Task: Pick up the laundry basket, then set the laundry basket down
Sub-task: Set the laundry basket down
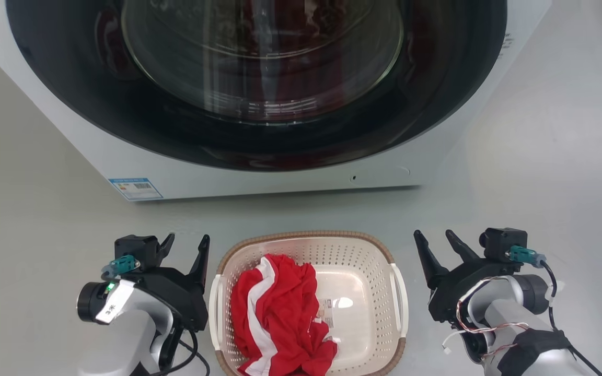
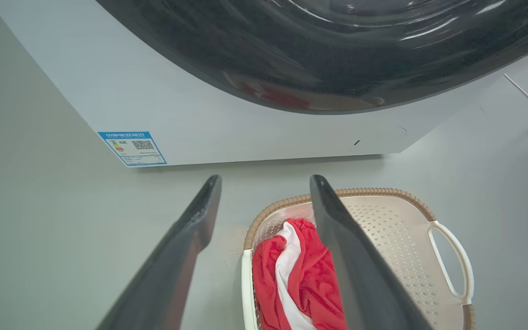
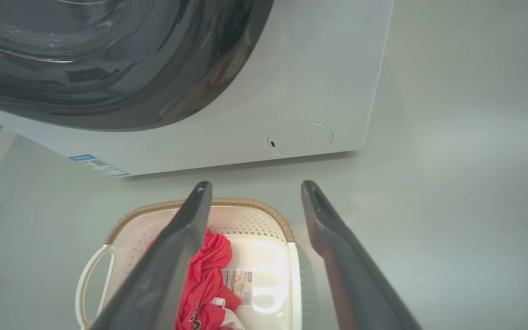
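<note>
The laundry basket (image 1: 363, 261) sits on the pale floor in front of the washing machine, cream-white and perforated with a brown rim and white side handles. A red and white garment (image 1: 275, 313) lies bunched in its left half. My left gripper (image 1: 187, 243) hovers just left of the basket, open and holding nothing. On the basket's right side my right gripper (image 1: 436, 236) is open too, clear of the handle. The left wrist view has the basket (image 2: 392, 229) below its right finger, and the right wrist view has the basket (image 3: 255, 229) below its left finger.
A white washing machine (image 1: 280, 180) with a large dark round door stands close behind the basket, a blue label (image 1: 136, 189) at its lower left corner. Bare grey floor spreads left and right of the basket.
</note>
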Tool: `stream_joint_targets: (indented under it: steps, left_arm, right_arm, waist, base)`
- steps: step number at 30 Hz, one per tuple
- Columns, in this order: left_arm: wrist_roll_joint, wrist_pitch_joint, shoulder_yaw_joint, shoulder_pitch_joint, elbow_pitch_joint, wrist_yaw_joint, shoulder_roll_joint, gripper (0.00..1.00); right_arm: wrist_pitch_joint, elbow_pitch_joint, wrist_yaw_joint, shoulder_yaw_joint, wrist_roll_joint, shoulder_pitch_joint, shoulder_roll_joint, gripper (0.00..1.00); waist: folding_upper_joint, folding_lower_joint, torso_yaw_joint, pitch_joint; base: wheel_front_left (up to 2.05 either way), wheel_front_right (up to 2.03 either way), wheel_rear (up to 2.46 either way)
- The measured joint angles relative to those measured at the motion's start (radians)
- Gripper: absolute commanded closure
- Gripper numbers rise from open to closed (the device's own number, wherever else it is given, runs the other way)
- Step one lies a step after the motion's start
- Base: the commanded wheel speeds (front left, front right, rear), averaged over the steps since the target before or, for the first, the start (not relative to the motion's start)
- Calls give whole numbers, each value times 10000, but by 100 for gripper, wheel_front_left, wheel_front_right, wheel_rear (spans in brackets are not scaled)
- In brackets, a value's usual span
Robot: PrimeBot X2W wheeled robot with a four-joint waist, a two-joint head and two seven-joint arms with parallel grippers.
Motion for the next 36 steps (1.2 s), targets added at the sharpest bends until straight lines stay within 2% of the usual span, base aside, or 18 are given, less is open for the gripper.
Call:
stream_joint_targets:
  steps: [7,19,23,36]
  left_arm:
    - [219,0,397,713,-1304,523,301,0]
    - [1390,0,861,2140,-4468,1672,832,0]
    - [1812,0,966,2699,-5664,1843,1026,0]
    - [2642,-4,1728,4618,-8717,2151,1331,0]
  right_arm:
    - [-2,-1058,-299,-284,-324,476,-278,0]
    - [-4,-3601,-1396,-1039,-1312,1538,-947,0]
    - [-4,-4571,-1703,-1185,-1724,1978,-1078,0]
    - [-8,-7392,-2136,-1762,-2671,3790,-1392,0]
  waist:
    - [0,0,16,-585]
    - [0,0,4,-1377]
    - [0,0,2,-1603]
    - [0,1,36,-2234]
  base:
    - [0,0,0]
    - [0,0,0]
    - [0,0,0]
    - [0,0,0]
